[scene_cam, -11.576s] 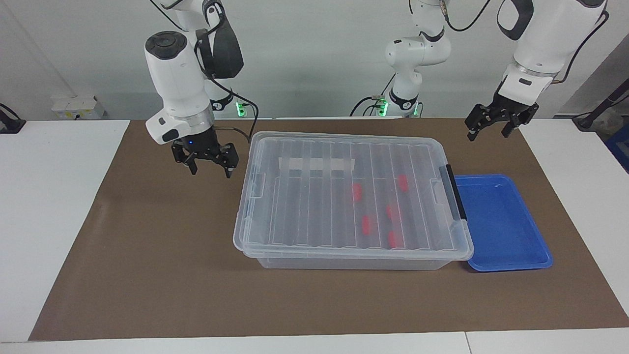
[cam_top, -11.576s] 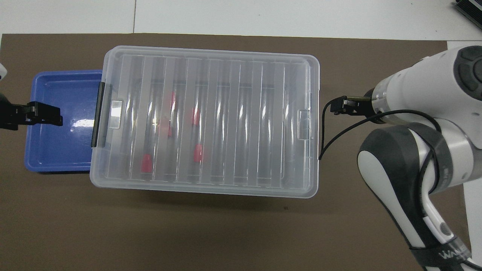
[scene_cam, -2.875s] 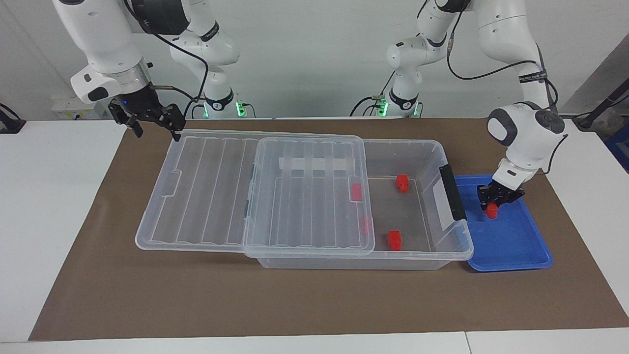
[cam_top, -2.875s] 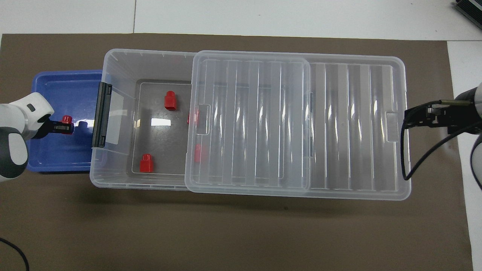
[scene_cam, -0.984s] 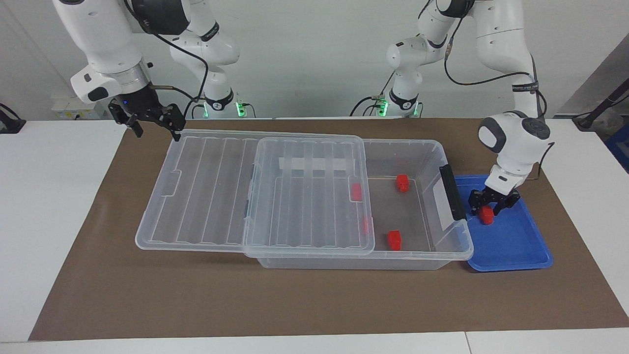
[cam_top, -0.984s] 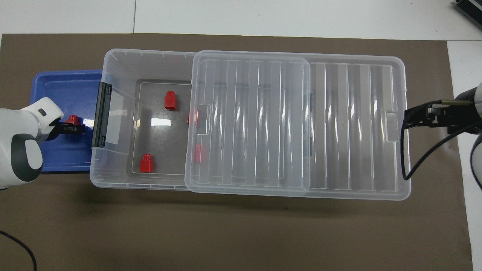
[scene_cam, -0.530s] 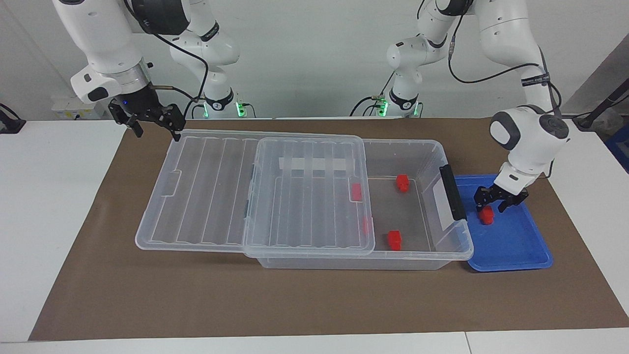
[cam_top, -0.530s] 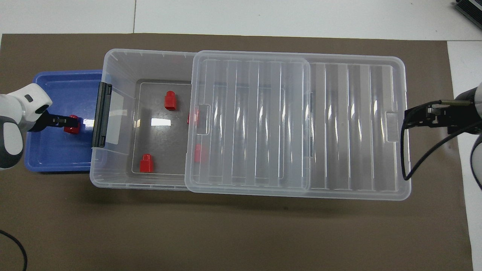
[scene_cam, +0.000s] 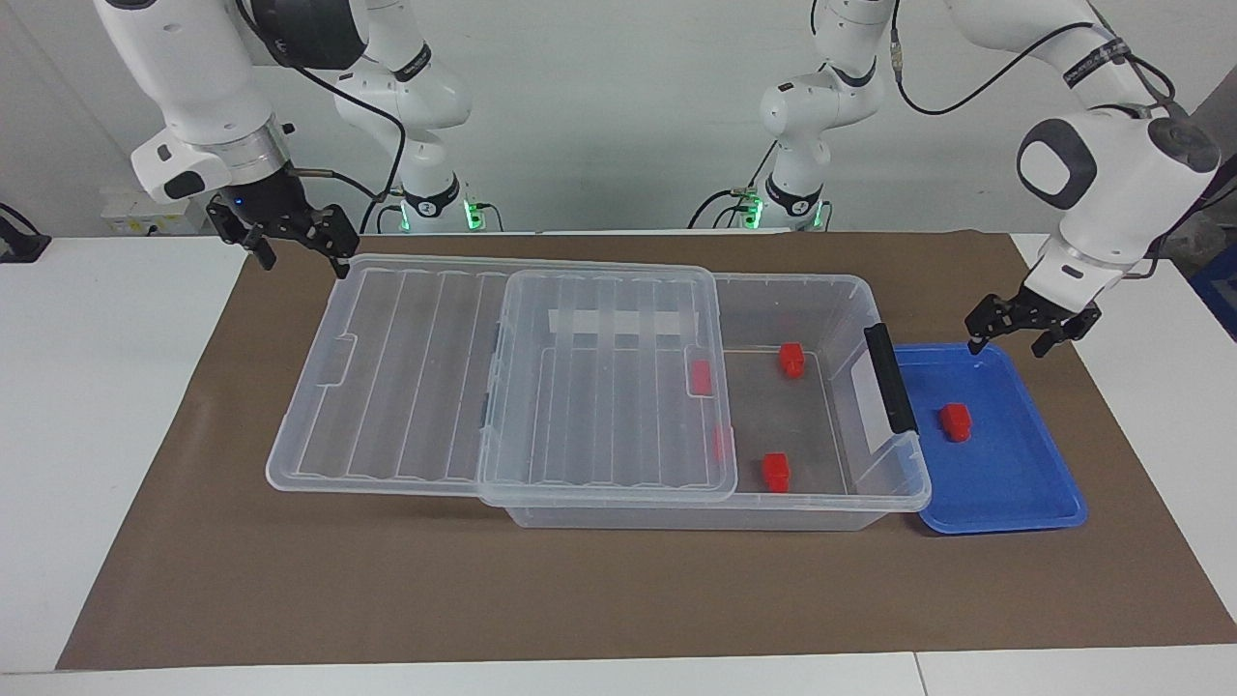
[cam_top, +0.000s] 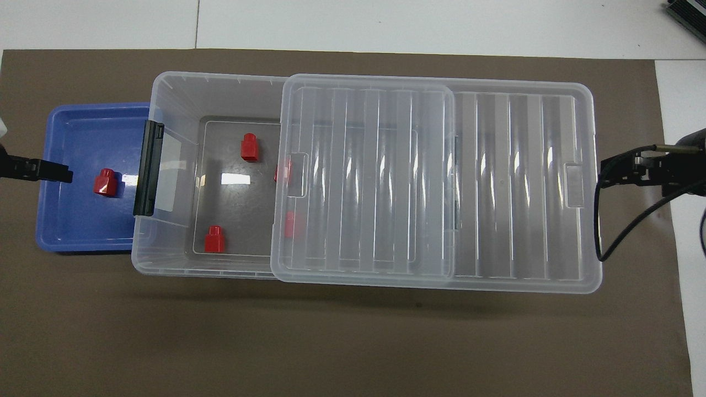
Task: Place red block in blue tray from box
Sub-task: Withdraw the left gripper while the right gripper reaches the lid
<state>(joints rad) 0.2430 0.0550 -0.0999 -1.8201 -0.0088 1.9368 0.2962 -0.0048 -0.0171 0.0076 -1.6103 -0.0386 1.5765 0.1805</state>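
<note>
Up and away from the red block has gone the left pincer, fingers apart and empty, now over the blue tray rim at its nine o'clock edge. That block lies in the tray, beside the box. Right pincer waits spread by the slid-off lid.

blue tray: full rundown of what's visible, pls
The blue tray is a shallow rectangular tray, seemingly plastic, with rounded corners and a raised rim. It lies flat on the brown mat, tucked against the clear box at its black-handled end, toward the left arm's end of the table. One red block lies in it on its side. The left gripper is raised above its edge farthest from the box, touching nothing.
</note>
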